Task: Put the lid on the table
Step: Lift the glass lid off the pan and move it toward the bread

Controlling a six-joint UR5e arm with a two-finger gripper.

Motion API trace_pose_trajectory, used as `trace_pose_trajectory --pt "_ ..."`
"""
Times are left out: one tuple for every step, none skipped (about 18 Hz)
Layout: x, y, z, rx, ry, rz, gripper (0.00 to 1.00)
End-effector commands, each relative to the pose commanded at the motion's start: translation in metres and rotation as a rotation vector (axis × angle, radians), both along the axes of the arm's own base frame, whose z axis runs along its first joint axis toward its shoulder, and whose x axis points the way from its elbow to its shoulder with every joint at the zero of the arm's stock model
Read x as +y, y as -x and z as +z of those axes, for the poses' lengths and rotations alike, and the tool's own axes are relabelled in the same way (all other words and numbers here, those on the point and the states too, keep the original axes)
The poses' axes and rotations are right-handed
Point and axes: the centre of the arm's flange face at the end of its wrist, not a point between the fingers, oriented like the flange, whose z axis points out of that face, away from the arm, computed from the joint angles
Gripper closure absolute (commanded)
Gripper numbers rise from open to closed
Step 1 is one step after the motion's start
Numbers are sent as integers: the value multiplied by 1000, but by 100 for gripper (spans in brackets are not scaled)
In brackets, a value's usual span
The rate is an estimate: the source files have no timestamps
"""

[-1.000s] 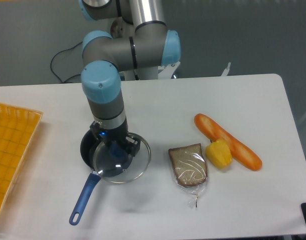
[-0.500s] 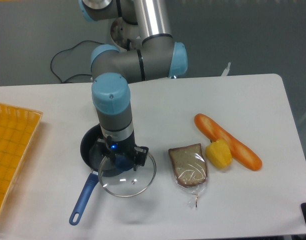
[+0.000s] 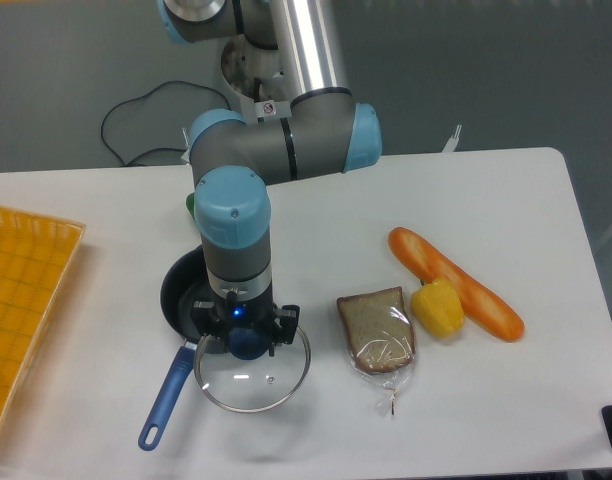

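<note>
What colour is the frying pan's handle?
Blue; the pan's handle shows plainly in the fixed camera view.

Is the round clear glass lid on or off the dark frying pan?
Mostly off: the round clear glass lid, gripper at its blue knob, sits toward the camera from the dark frying pan, overlapping only its near edge.

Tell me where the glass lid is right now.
The lid sits low and left of centre in the camera view, held by the gripper at its blue knob, overlapping the frying pan, left of the wrapped bread.
</note>
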Motion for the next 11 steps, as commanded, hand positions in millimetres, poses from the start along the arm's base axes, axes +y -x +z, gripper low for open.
trace_pose_trajectory --pt "1 2 -2 -9 -7 23 51" --pt "-1 7 -7 -21 -6 41 51" --pt "-1 7 -8 -24 -6 38 51" --pt "0 7 -10 -26 -4 36 51" --pt "0 9 -12 -28 -1 38 51" --pt "0 10 -12 -27 -2 39 51" --pt "0 9 -12 -27 -3 38 51" --pt "-1 11 -13 -28 -2 41 51" --pt "-1 13 -12 -28 -2 42 51" --pt "-1 13 -14 -31 -1 42 51" --pt "0 14 -14 -35 -6 44 51"
